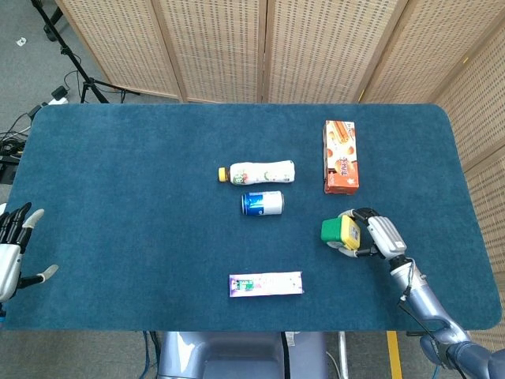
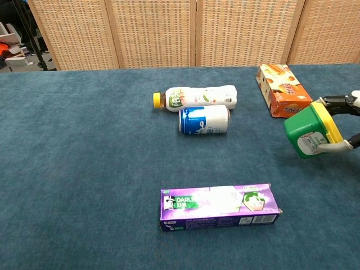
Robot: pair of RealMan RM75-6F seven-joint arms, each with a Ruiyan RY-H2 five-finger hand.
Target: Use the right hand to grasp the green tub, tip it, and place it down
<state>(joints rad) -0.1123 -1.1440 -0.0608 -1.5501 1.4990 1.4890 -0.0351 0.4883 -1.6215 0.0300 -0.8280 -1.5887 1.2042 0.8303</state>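
- At four o'clock on the table (image 1: 118, 174), the right hand (image 1: 379, 234) holds the tub (image 1: 340, 231) tipped, fingers (image 2: 337, 102) wrapped round its lid end.
- Left hand (image 1: 11, 253) at eight o'clock, fingers spread.

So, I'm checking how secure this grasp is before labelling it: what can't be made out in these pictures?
- Chest view: most of the right hand is cut off by the right edge; only its fingers on the tipped green plastic tub with yellow lid show.
- Head view: the tub is small and partly covered by the right hand, so contact is unclear.
- Left hand: cut by the head view's left edge, absent from chest view.
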